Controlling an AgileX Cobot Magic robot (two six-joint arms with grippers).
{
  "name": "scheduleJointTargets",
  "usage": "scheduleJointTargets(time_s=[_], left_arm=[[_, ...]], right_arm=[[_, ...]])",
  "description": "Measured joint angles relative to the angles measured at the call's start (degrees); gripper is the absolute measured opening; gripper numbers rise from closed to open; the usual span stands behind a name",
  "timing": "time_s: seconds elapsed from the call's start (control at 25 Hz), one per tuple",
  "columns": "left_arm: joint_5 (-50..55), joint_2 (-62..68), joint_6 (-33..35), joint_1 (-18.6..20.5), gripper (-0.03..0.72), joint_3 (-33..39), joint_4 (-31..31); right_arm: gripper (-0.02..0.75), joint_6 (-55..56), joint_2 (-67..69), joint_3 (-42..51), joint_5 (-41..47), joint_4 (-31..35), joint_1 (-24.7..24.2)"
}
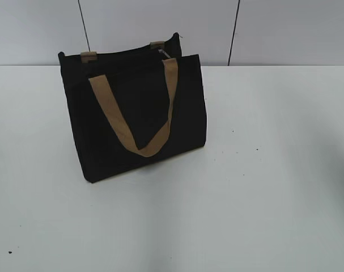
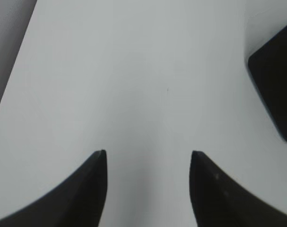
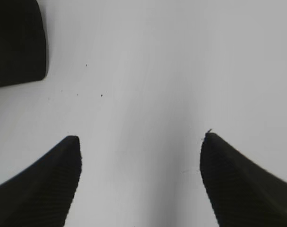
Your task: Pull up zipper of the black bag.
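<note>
The black bag (image 1: 137, 113) stands upright on the white table, left of centre in the exterior view, with a tan V-shaped handle (image 1: 139, 116) on its face. A small silver-grey zipper pull (image 1: 164, 54) shows near the right end of its top edge. No gripper shows in the exterior view. My left gripper (image 2: 148, 156) is open and empty over bare table, with a corner of the bag (image 2: 275, 80) at the right edge. My right gripper (image 3: 141, 137) is open and empty over bare table, with a corner of the bag (image 3: 15, 42) at the upper left.
The white table (image 1: 262, 170) stretches around the bag, with a few dark specks. A pale panelled wall (image 1: 160, 22) with dark seams stands behind it. Two tan strap tabs (image 1: 88, 55) sit on the bag's top edge.
</note>
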Motion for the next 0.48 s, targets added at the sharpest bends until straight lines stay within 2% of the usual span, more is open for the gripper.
scheduleJointTargets(time_s=[0.2,0.48], left_arm=[[5.7,-8.8,0.6,-0.1,0.427,3.8,-0.8],[9.5,-17.3,0.7,-0.4,0.427,7.8,-2.4]], right_arm=[[0.596,0.0,-14.7,18.7,-6.6,1.6,0.0],[0.596,0.0,-31.9,33.8,-6.6,2.3,0.0]])
